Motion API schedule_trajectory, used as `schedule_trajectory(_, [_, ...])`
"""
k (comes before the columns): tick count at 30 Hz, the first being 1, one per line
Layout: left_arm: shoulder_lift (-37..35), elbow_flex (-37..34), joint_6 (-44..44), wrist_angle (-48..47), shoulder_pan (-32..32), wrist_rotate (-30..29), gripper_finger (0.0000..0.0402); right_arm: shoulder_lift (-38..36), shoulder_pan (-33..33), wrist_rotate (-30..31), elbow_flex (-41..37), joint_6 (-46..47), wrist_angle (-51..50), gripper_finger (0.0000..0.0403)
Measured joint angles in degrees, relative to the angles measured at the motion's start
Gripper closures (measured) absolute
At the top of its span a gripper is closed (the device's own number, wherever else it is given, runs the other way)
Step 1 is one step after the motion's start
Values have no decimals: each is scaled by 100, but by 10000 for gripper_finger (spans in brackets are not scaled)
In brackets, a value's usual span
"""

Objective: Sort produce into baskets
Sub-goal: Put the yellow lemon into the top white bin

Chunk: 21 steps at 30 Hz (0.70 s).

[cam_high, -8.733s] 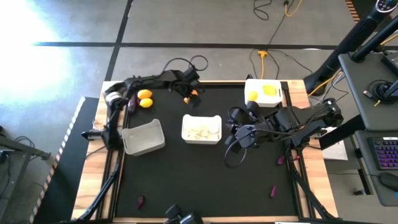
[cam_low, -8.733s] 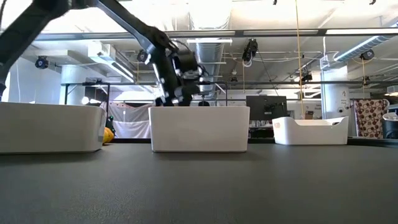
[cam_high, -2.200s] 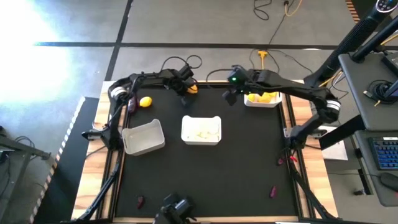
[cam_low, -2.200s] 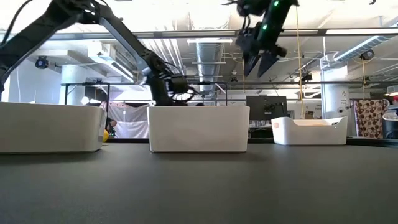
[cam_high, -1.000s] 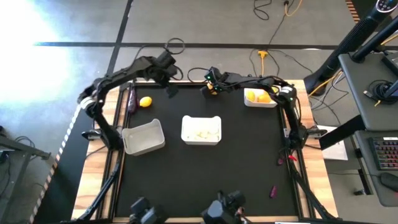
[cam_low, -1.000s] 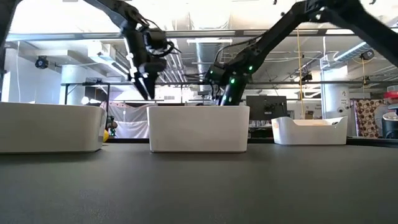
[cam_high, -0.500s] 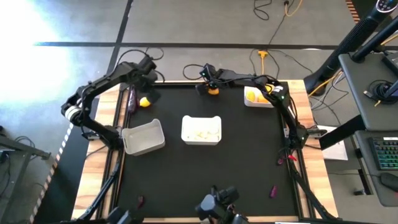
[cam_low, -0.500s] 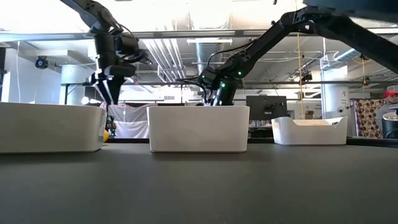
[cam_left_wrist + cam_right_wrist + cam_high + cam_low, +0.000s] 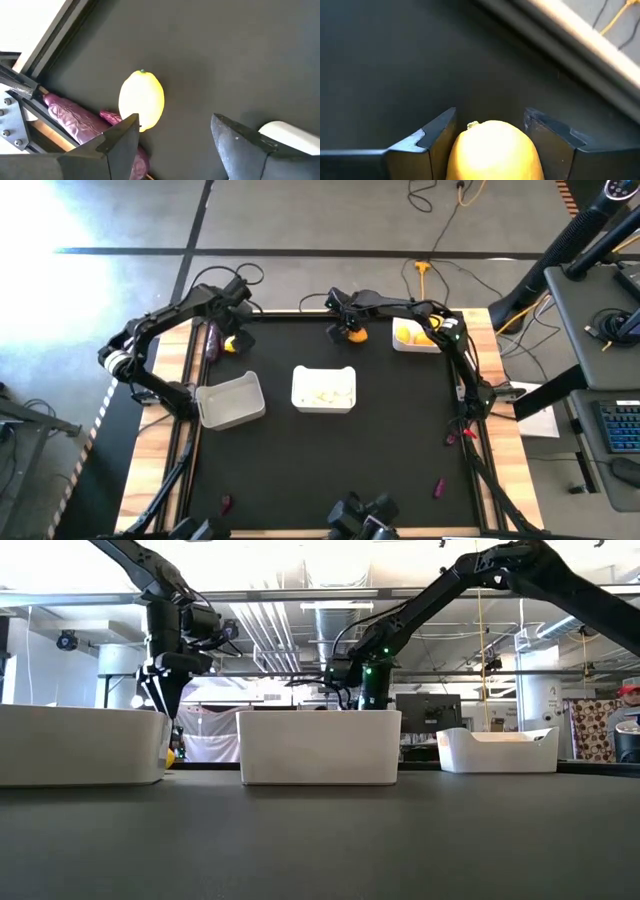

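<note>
Two claws at work. My right claw (image 9: 490, 135) is clamped on a round orange-yellow citrus fruit (image 9: 492, 150), the fruit sitting right between its fingers over the black surface (image 9: 400, 440) near the far edge. The white rounded plastic basket holding yellow fruit (image 9: 415, 337) sits just beside that claw. My left claw (image 9: 175, 132) hangs with fingers apart above a yellow oval lemon (image 9: 142, 99), which lies just ahead of the fingertips, touching a long purple eggplant (image 9: 75, 120). Two more white plastic baskets (image 9: 230, 400) (image 9: 324, 388) sit nearer the middle, well apart from both claws.
</note>
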Motion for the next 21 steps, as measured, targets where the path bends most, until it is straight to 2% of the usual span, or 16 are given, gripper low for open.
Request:
schedule_trajectory(8, [389, -23, -215, -107, 59, 28, 171, -133, 96, -81, -32, -52, -857, 191])
schedule_trajectory(13, [755, -28, -311, -109, 70, 12, 171, -859, 93, -13, -42, -60, -1002, 192])
schedule_trajectory(16, [982, -31, -326, -108, 74, -7, 171, -1408, 39, 310, -73, -103, -1094, 192])
schedule_trajectory(21, [1160, -34, -535, -156, 74, -56, 171, -2286, -126, 1246, -122, -94, -1640, 192])
